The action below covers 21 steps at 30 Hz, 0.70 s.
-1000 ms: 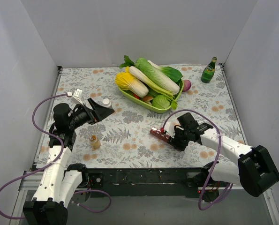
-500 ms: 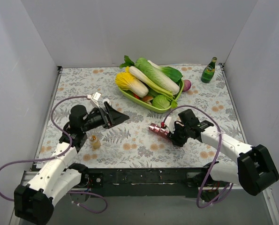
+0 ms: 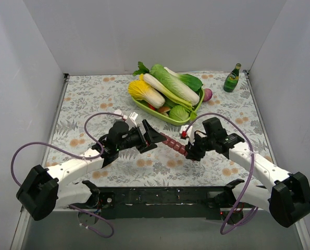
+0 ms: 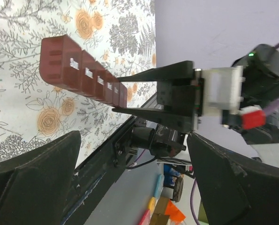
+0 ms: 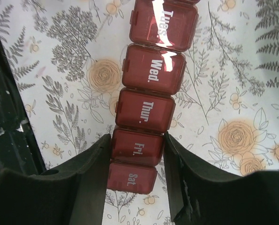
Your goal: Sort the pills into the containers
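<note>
The containers are one long dark red pill organiser (image 3: 174, 144) with day labels on its shut lids. My right gripper (image 3: 189, 151) is shut on its near end, one finger on each side of the "Fri." compartment (image 5: 138, 149). In the right wrist view the organiser (image 5: 153, 70) runs up and away from the gripper (image 5: 137, 145). My left gripper (image 3: 152, 136) is wide open, just left of the organiser's far end and apart from it. The left wrist view shows the organiser (image 4: 83, 72) held out by the right gripper (image 4: 116, 95), with nothing between the left fingers (image 4: 31, 178). No pills show.
A green tray (image 3: 150, 111) piled with cabbages and other vegetables stands at the back centre. Beside it lies a purple bulb (image 3: 208, 95). A green glass bottle (image 3: 231, 78) is in the far right corner. White walls close three sides, with a black rail (image 3: 160, 195) along the front.
My left arm has swung right across the table, up to the organiser. The right gripper closed a little on the organiser, then shifted it slightly up and left, turning it toward the left gripper.
</note>
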### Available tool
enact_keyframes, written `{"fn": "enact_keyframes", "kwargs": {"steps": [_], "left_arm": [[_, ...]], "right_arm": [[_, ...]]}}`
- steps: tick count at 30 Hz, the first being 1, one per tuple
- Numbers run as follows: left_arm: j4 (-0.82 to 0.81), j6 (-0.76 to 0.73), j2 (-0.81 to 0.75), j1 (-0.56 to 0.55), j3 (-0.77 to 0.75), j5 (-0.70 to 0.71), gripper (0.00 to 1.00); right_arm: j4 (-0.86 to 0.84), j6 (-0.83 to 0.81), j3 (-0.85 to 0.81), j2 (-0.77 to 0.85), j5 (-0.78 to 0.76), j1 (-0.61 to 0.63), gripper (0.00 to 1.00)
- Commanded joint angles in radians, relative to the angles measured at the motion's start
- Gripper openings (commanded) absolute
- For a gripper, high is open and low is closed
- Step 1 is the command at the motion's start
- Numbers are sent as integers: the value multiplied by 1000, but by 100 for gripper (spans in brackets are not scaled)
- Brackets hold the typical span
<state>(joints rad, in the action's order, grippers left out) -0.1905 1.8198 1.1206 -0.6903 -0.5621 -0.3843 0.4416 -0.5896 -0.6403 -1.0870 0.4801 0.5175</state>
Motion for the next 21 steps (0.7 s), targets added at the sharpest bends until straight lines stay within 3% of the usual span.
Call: {"fn": "enact_keyframes", "kwargs": {"steps": [1,10,21], "left_arm": [[-44,56,45,-78,-7,159,98],[-59,95,185,-163,-59,272,93],[-86,151,291,-190,-114,360,66]], "right_arm": [[-15,40,-85,-8,133,-4,26],[-6,65,-128,-56,207,-4,25],[-24,73,-114,-48,224,-4,25]]}}
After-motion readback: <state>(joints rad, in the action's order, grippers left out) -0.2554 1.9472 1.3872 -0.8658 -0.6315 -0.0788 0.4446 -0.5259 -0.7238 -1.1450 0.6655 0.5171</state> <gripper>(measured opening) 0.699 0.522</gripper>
